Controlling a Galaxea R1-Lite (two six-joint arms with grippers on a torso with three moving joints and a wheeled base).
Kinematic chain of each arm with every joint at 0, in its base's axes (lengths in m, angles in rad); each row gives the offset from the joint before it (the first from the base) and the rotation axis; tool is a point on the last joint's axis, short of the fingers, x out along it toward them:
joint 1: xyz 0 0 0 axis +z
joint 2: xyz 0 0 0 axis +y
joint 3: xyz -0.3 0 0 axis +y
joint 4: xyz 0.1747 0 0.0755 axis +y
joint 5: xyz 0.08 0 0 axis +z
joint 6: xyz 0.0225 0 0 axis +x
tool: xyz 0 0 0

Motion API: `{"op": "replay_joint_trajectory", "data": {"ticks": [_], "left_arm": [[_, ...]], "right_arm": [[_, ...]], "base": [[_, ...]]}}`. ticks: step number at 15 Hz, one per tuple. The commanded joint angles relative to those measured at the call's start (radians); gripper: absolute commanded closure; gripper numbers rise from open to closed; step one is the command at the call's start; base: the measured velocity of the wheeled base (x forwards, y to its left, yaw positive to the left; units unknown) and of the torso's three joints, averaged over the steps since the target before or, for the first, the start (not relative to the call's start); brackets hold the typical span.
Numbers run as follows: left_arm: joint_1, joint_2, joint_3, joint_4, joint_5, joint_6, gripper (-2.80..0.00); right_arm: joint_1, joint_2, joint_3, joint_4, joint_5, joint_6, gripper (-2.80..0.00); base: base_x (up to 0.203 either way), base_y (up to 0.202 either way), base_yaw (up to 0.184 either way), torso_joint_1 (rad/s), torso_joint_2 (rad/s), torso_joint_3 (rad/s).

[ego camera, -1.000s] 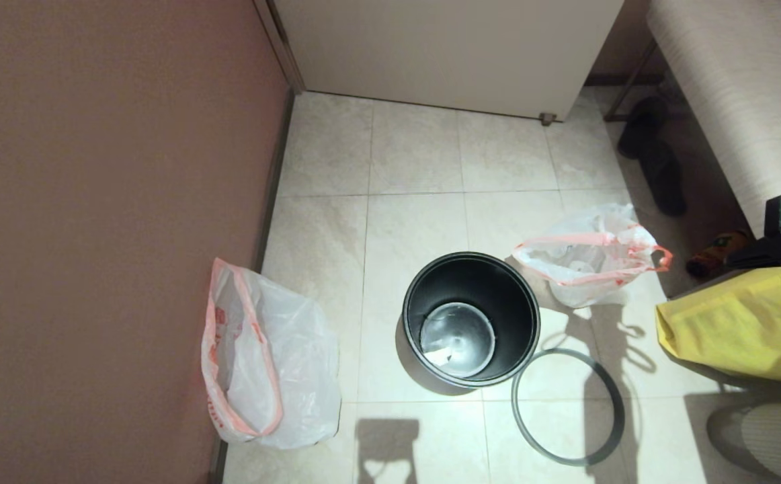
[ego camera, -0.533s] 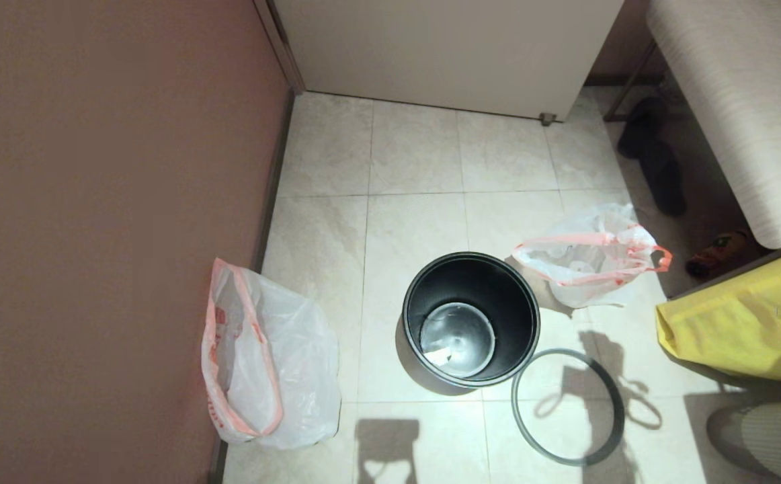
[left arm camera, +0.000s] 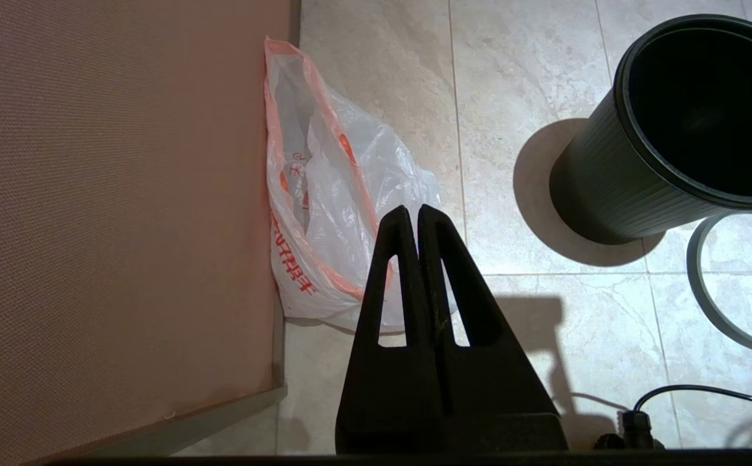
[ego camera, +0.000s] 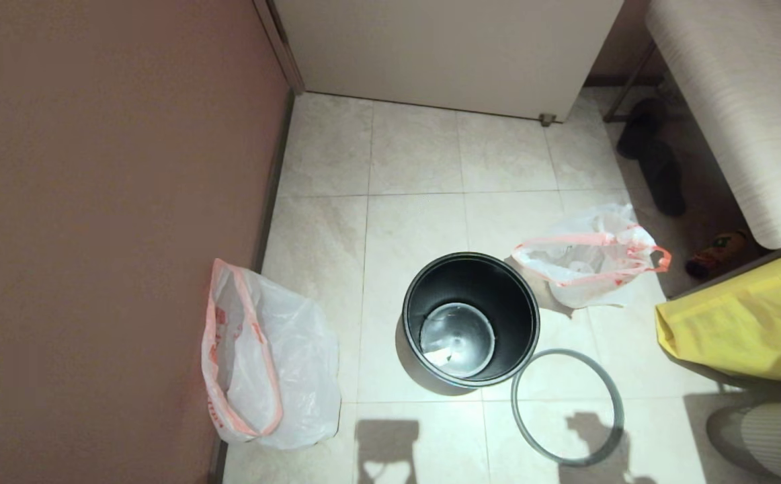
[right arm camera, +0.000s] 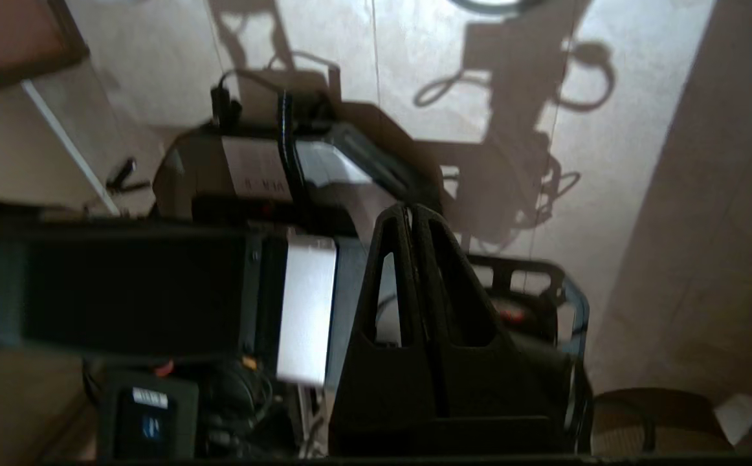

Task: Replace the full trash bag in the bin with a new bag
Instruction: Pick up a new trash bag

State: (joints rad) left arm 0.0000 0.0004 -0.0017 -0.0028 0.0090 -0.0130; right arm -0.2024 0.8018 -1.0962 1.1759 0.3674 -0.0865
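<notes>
The black bin (ego camera: 471,319) stands unlined on the tiled floor, its grey hoop (ego camera: 567,405) lying flat beside it. The full trash bag (ego camera: 589,257), white cups showing through its film, sits on the floor to the bin's far right. The new bag (ego camera: 266,356) leans against the brown wall on the left, its mouth open and red lettering showing on its film. My left gripper (left arm camera: 417,208) hangs shut and empty above the new bag (left arm camera: 337,213), with the bin (left arm camera: 680,129) off to one side. My right gripper (right arm camera: 409,208) is shut and empty, high over the robot's own base, out of the head view.
A yellow fabric bag (ego camera: 747,323) sits on a stand at the right edge. Dark shoes (ego camera: 652,158) lie under a pale bench (ego camera: 733,87) at the back right. A white door (ego camera: 444,47) closes the far side, and the brown wall (ego camera: 108,202) runs along the left.
My right arm has drawn back out of the head view at the right edge; its shadow slid down the floor across the hoop. Bin, hoop and both bags stay put.
</notes>
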Motion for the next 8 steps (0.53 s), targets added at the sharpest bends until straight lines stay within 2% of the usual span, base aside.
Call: {"op": "replay_joint_trajectory", "data": {"ticks": [1,5,8], "left_arm": [[0.0,0.0,0.0,0.0,0.0,-0.001,0.0],[0.0,0.0,0.0,0.0,0.0,0.0,0.0],[0.0,0.0,0.0,0.0,0.0,-0.001,0.0]], "right_arm": [[0.008,-0.142,0.0,0.092,0.002,-0.021,0.0],[0.147,-0.247,-0.084,0.33,-0.008,-0.032,0.0],[0.203,-0.29,-0.088,0.349,-0.053,0.004,0.0]], "base": [[0.0,0.0,0.0,0.0,0.0,0.0],[0.0,0.0,0.0,0.0,0.0,0.0],[0.0,0.0,0.0,0.0,0.0,0.0]]}}
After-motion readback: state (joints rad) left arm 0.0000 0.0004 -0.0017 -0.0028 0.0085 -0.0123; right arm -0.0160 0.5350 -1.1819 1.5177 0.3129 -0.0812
